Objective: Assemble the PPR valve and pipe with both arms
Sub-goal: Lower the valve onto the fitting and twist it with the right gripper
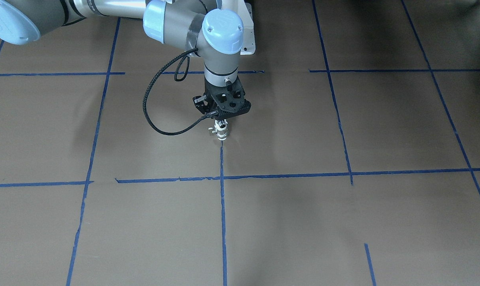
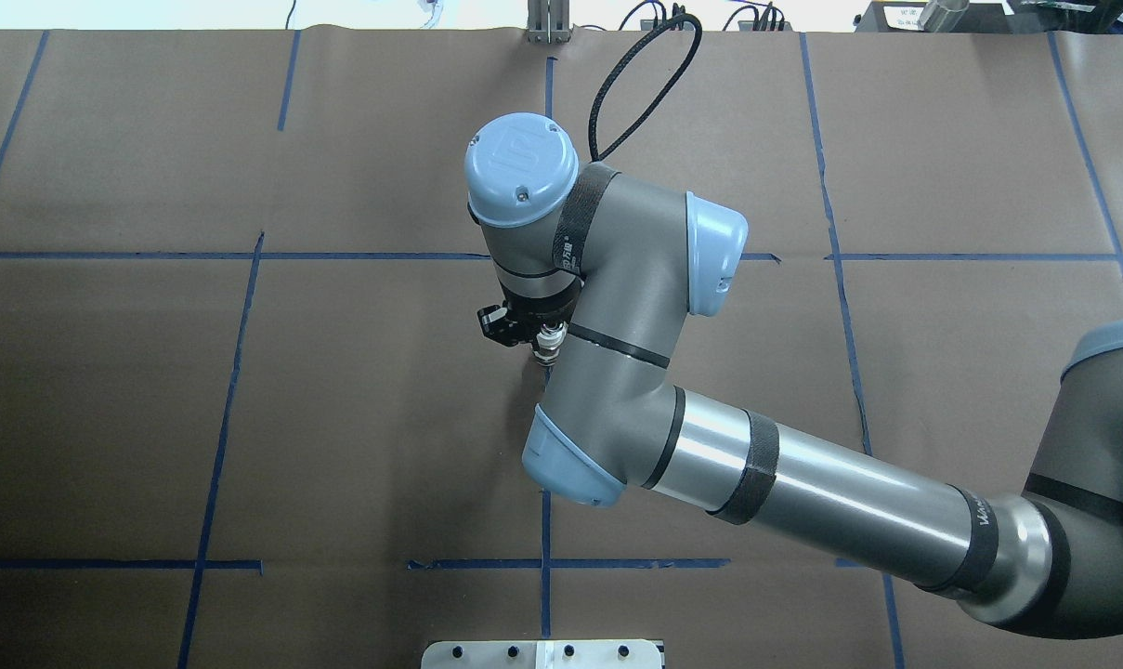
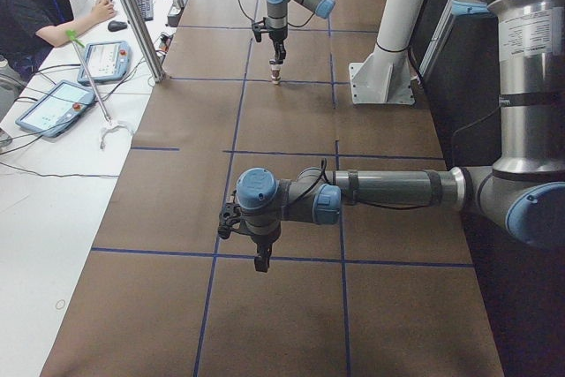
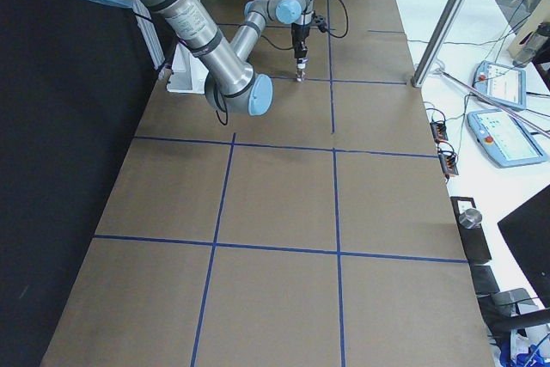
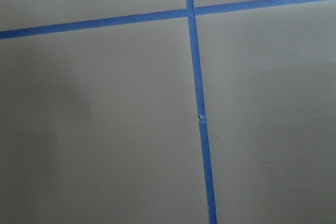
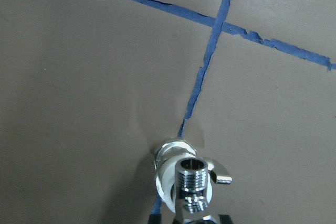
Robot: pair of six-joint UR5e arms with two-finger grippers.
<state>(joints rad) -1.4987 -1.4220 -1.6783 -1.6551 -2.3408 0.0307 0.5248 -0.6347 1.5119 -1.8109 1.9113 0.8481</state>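
Observation:
My right gripper (image 1: 222,120) points straight down at the table's middle and is partly open around the upper end of the PPR valve (image 1: 222,136), a white-ringed piece with a tiny side handle. The valve hangs upright, its lower ring well above the brown table. The chrome pipe (image 6: 191,178), threaded with an open round end, sits against the valve (image 6: 166,178); they look joined. The valve also shows in the overhead view (image 2: 547,349). My left gripper (image 3: 262,259) shows only in the exterior left view, low over the table, far from the valve; I cannot tell whether it is open or shut.
Blue tape lines (image 1: 222,206) divide the brown table into squares. The white pedestal (image 3: 384,77) stands at the robot's side. An operator (image 3: 40,6) sits beyond the far edge with tablets (image 3: 57,105) and a metal post (image 3: 132,15).

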